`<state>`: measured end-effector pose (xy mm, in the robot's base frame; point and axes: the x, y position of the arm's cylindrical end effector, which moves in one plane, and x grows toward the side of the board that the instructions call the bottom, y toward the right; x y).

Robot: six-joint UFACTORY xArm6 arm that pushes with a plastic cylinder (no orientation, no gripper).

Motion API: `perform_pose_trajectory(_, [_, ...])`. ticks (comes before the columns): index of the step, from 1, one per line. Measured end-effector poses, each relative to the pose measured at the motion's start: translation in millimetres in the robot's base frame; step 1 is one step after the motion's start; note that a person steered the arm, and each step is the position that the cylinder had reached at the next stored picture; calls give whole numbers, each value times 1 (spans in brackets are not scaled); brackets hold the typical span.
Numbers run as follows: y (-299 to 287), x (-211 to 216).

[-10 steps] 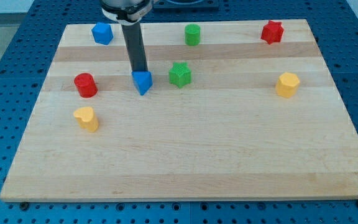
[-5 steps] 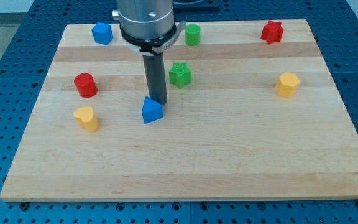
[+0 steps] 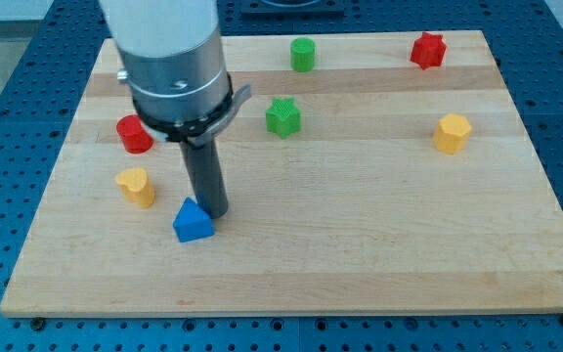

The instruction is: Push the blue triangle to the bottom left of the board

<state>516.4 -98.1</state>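
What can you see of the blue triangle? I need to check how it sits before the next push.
The blue triangle is a small solid block, plain matte blue, plastic by the look. It lies flat on the wooden board, apex toward the view's top, in the lower left part but short of the corner. My tip stands right against its upper right edge. The yellow block lies apart, up and to the view's left.

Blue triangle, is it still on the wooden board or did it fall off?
On. The blue triangle sits on the board, toward the view's bottom left, inside the edges, with my tip against its upper right side.
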Motion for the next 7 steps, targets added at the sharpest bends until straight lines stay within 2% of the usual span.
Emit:
perform_pose_trajectory(4, [-20, 58])
perform_pose_trajectory(7, [-47, 85])
